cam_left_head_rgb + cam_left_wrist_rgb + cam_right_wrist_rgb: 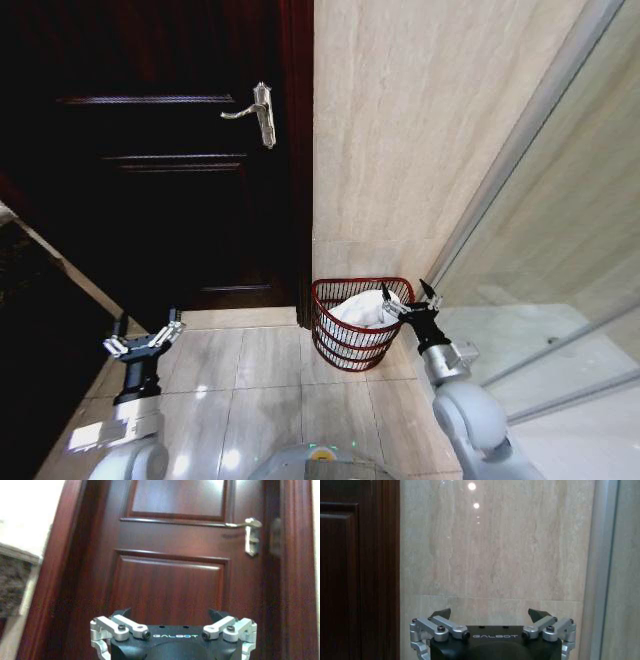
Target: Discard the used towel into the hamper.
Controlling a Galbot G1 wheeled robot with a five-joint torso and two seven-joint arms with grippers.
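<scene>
White towel (362, 308) lies in the hamper (345, 352) by the door (150, 150). Right gripper (413, 301) hangs wide and empty at its rim; left gripper (146, 339) idles wide. Drop looks done; next calls for pulling clear.

Tiled floor (250, 390), hamper (352, 340) on it.
Pale glossy tiles with thin grout lines, catching light glare near the lower left. Standing upright on the tiles in the corner where the dark door's frame meets the beige wall: a round reddish-brown ribbed hamper, narrowing toward its base. Inside it, a white towel (362, 308) bunched up and reaching about rim height. To the right, a paler floor area behind a glass partition.
</scene>
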